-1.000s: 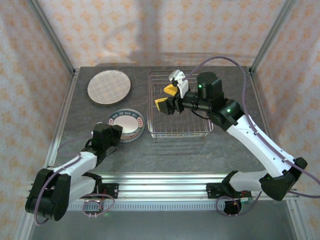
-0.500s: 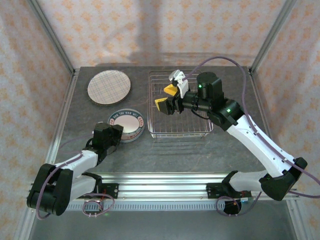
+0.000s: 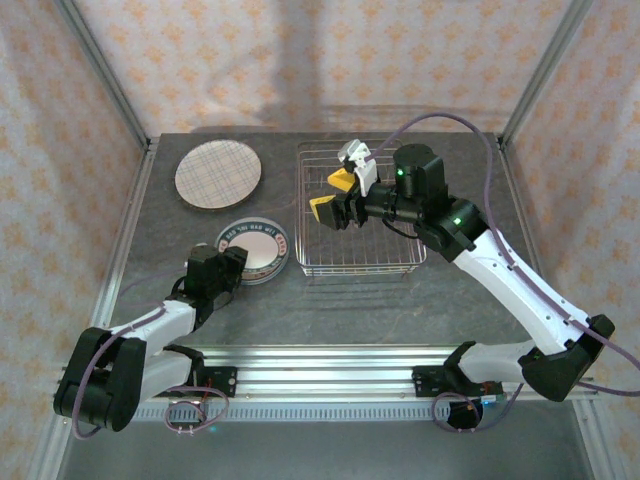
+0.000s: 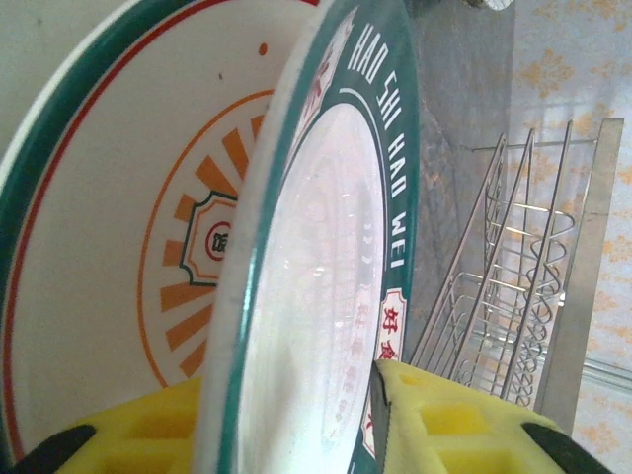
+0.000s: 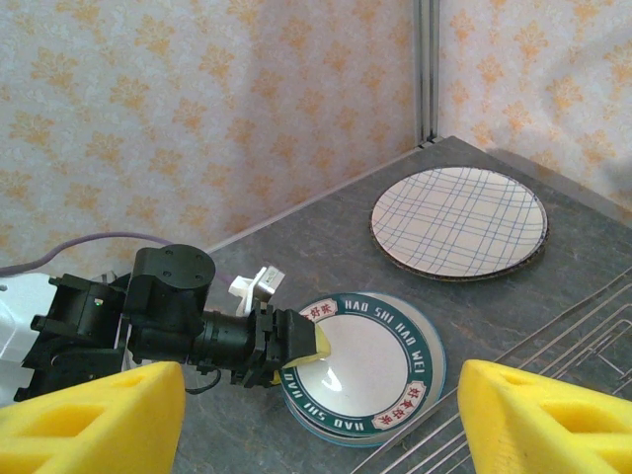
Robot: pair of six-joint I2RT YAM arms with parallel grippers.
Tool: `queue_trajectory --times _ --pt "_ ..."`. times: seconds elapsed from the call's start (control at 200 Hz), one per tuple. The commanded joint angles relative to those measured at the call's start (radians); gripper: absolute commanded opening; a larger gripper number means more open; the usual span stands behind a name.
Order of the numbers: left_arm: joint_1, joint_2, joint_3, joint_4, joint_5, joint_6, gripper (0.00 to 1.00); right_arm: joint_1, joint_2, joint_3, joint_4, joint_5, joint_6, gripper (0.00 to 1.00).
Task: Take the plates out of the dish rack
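A green-rimmed lettered plate (image 3: 258,245) (image 5: 380,360) tops a low stack left of the dish rack (image 3: 390,262). My left gripper (image 3: 236,263) (image 4: 296,395) straddles its near rim. One yellow pad (image 5: 331,338) lies on the plate's face and the other is under it, above an orange sunburst plate (image 4: 118,237). How firmly the jaws press is unclear. A blue-and-white plaid plate (image 3: 218,174) (image 5: 459,222) lies flat at the back left. Over the rack's left part hovers my right gripper (image 3: 335,196) (image 5: 321,415), open, with nothing between its fingers (image 5: 99,415).
The wire rack's prongs (image 4: 513,276) stand just right of the stack. Metal frame posts (image 3: 110,90) and patterned curtain walls close in the dark table (image 3: 330,300). A rail (image 3: 330,365) runs along the near edge.
The left arm's shoulder and elbow shifted slightly while its gripper stayed at the lettered plate's rim. The right arm has not moved.
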Motion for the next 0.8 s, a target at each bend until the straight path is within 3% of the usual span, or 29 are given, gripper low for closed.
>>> queue_trajectory --times 0.0,0.796 --pt "0.012 -0.009 0.021 -0.029 0.008 0.018 0.40 0.007 0.003 0.000 0.031 -0.009 0.014 0.73" --pt "0.012 0.017 0.257 -0.527 0.044 0.093 0.51 0.007 0.008 0.001 0.037 0.006 0.024 0.73"
